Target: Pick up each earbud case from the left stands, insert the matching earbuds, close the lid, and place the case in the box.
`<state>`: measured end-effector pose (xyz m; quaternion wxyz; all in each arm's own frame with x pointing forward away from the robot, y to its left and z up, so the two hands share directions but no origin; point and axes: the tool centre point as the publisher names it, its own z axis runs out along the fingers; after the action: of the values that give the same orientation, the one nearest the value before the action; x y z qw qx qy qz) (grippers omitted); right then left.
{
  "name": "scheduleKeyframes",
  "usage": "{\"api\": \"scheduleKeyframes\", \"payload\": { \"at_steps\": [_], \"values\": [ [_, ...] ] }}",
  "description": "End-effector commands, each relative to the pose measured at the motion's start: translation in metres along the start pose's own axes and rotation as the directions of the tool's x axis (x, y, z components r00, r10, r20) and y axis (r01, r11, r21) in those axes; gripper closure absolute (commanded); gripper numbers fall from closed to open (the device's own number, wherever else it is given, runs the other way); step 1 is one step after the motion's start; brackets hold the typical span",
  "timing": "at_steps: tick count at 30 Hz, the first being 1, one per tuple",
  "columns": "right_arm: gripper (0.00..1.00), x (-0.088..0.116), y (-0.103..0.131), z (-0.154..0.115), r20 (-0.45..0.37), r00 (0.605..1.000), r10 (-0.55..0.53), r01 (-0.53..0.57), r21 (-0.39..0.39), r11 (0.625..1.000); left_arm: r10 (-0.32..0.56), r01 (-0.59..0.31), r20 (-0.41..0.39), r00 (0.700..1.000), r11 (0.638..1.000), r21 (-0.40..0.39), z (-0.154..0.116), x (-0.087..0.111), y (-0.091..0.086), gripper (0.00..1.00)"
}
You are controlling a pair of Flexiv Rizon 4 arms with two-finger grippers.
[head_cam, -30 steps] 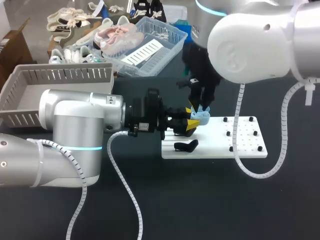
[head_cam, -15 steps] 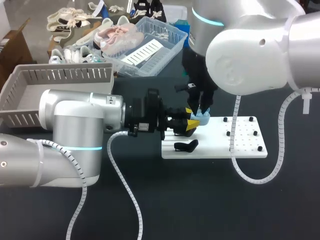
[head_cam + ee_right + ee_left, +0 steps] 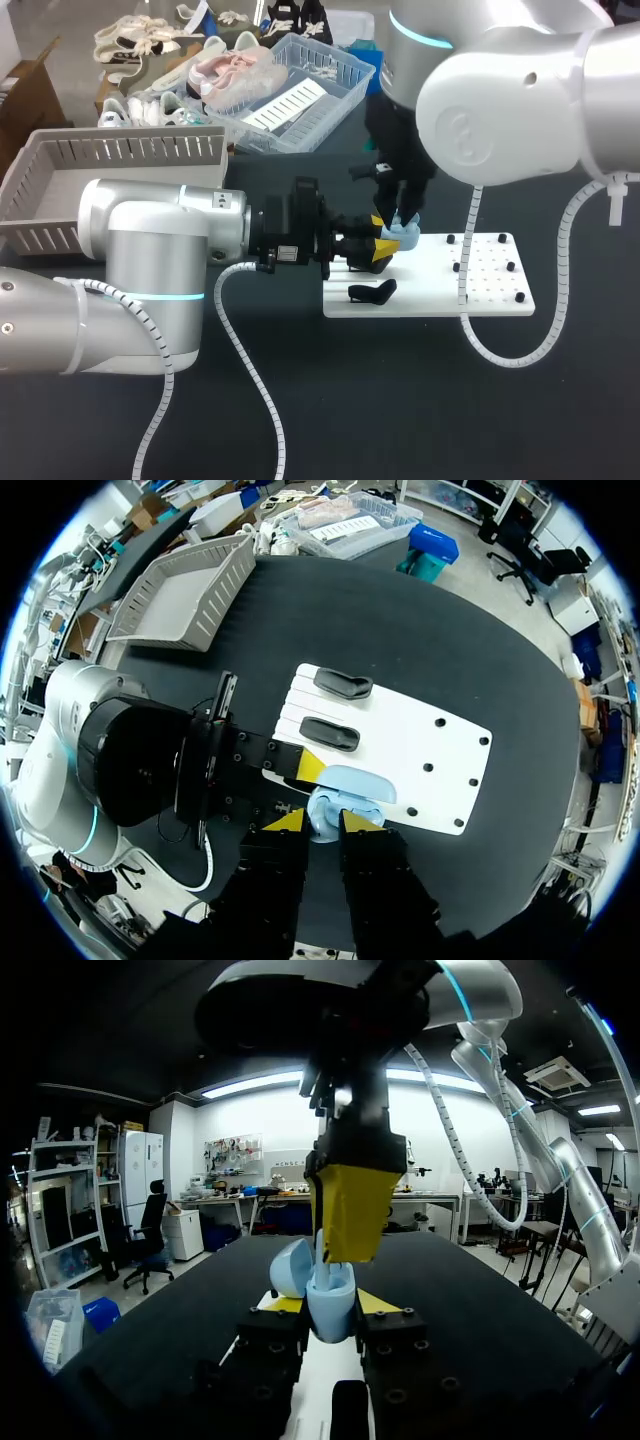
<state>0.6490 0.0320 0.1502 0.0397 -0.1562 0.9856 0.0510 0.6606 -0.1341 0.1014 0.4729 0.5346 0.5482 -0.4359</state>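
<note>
Above the left end of the white board, just clear of it: the earbud case, clamped low on its body between the jaws of the left gripper, one finger on each side. Hangs well apart from the grey box at the far left of the worktop.

Looks small, light and stiff, a hard shell of smooth plastic. Likely slippery, so apt to twist or squirt out of a loose pinch. Best held low across the two sides, leaving the lid and its hinge free. Hinge judged the weak part, not to be levered.

Pale blue all over, rounded like a pebble, lid tipped open to one side, mouth turned up toward the right gripper directly over it. Seems to take something white into the opening, perhaps an earbud, though too hidden to be sure. Cannot tell whether the right jaws grip or stand slack.

Just beside, on the board: two black stands.
</note>
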Motion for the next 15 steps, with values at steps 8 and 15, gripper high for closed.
{"api": "scheduleKeyframes", "payload": {
  "at_steps": [8, 15],
  "values": [
    [1.0, 0.0035, -0.0052, 0.0032, 0.004, 1.0, 0.011, -0.011, -0.023, 1.0, 0.001, -0.001, 0.002, 1.0, 1.0, -0.002, 0.0004, 0.0003, -0.0002, 1.0],
    [1.0, 0.0038, -0.0056, 0.0045, 0.006, 1.0, 0.014, -0.014, -0.034, 0.999, 0.001, -0.001, 0.002, 1.0, 1.0, -0.002, 0.0004, 0.0003, -0.0002, 1.0]
  ]
}}
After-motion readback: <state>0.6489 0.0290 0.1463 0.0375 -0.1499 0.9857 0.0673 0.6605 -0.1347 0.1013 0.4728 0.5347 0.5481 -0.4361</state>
